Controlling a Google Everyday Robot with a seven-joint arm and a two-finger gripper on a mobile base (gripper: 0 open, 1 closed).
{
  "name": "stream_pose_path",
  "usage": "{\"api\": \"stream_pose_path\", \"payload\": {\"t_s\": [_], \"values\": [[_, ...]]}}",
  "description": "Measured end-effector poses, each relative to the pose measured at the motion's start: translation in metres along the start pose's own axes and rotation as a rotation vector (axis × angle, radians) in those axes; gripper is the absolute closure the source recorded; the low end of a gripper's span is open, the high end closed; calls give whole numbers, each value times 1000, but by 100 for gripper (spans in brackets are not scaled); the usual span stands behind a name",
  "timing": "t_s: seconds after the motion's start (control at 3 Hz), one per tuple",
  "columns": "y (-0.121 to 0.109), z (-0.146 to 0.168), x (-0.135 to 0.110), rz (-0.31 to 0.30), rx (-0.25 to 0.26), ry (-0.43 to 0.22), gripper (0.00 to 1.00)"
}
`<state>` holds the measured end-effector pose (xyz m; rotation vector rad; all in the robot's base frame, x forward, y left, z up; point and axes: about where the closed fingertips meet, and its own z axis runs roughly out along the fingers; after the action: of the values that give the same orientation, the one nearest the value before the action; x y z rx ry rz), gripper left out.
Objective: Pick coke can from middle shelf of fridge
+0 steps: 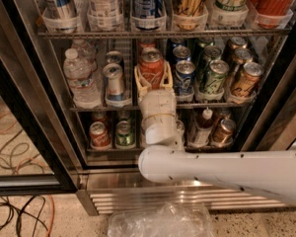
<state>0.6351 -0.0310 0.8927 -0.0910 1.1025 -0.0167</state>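
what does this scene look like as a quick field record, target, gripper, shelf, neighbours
target: coke can, upright, front of its lane
shelf: middle shelf of the fridge
gripper: gripper at the coke can, arm reaching in from lower right
left neighbour: silver can, then water bottle
right neighbour: blue can
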Motion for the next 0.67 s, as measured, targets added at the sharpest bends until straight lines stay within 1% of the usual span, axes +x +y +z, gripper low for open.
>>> {"api": "stream_pose_path", "payload": {"t_s": [0.67], "values": [[8,-30,-14,0,-21,34,100]]}}
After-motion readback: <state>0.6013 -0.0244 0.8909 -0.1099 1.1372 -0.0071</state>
